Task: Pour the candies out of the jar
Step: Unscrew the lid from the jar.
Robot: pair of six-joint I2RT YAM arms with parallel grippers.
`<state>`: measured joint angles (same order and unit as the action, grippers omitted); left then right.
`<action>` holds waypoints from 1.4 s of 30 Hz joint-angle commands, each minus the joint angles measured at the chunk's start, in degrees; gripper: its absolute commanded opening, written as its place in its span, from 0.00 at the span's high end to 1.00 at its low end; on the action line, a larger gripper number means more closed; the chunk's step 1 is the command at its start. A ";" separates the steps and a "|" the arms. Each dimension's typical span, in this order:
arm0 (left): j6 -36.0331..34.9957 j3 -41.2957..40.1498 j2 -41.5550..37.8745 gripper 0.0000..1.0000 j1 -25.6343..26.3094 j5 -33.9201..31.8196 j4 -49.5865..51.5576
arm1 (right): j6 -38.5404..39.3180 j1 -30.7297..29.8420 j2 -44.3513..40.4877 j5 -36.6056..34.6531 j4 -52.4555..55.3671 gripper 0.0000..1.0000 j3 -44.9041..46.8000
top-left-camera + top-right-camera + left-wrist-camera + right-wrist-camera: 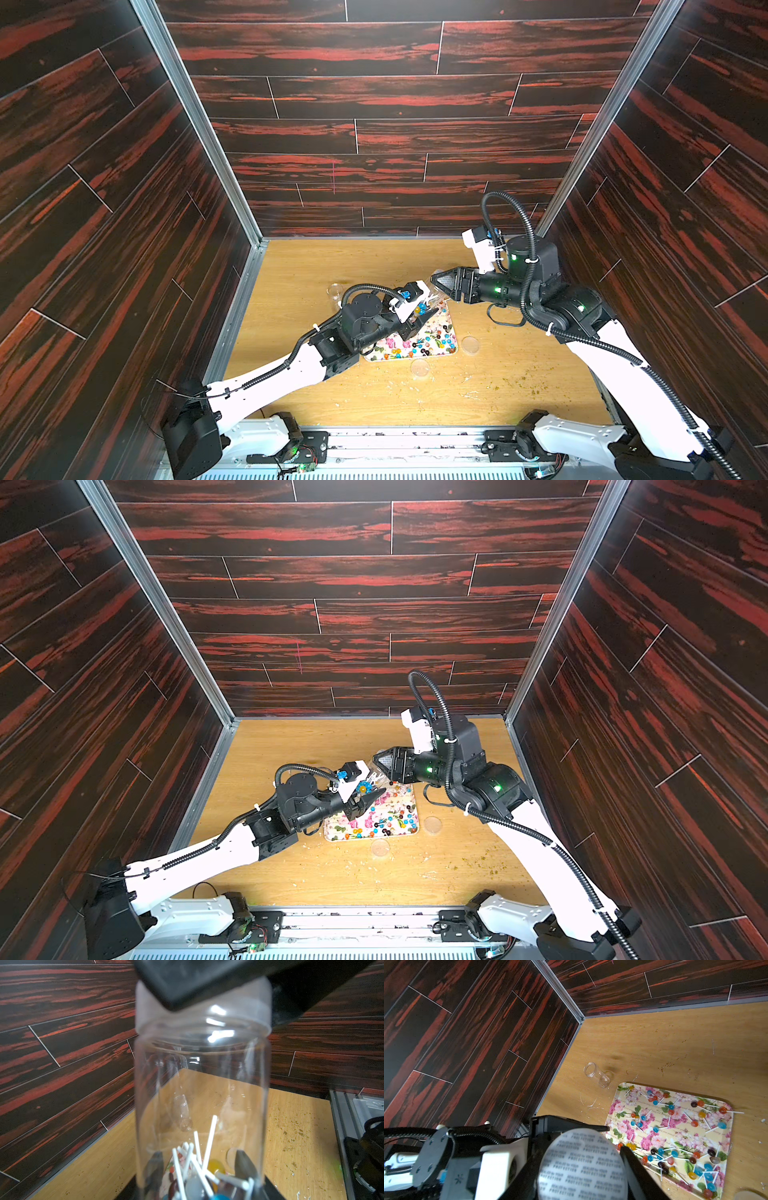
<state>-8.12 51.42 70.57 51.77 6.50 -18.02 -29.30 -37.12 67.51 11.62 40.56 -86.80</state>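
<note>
The clear jar (202, 1076) is held tilted above the flowered tray (451, 351), and my left gripper (198, 1155) is shut on its lower body. A few candies (215, 1165), small glossy balls on white sticks, lie inside near its base. My right gripper (581, 1153) meets the jar from the far right. Its jaws hug both sides of the white printed lid (583, 1165). Many more candies (670, 1113) are scattered over the tray. In both top views the jar (428, 301) (372, 781) bridges the two grippers.
A small empty clear jar (598, 1076) stands upright on the wooden table, left of the tray and near the left wall. Two loose round lids (469, 345) (419, 368) lie on the table by the tray. Greenish crumbs (532, 386) dot the front right.
</note>
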 commanded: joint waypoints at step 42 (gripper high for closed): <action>18.71 -0.99 -11.75 0.67 0.04 24.98 -0.50 | 41.43 2.60 -0.43 27.52 7.67 0.16 -10.37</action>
<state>10.94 50.57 60.25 51.68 32.49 -15.88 11.31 -34.85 67.48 39.35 47.00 -95.26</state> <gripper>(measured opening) 0.585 0.825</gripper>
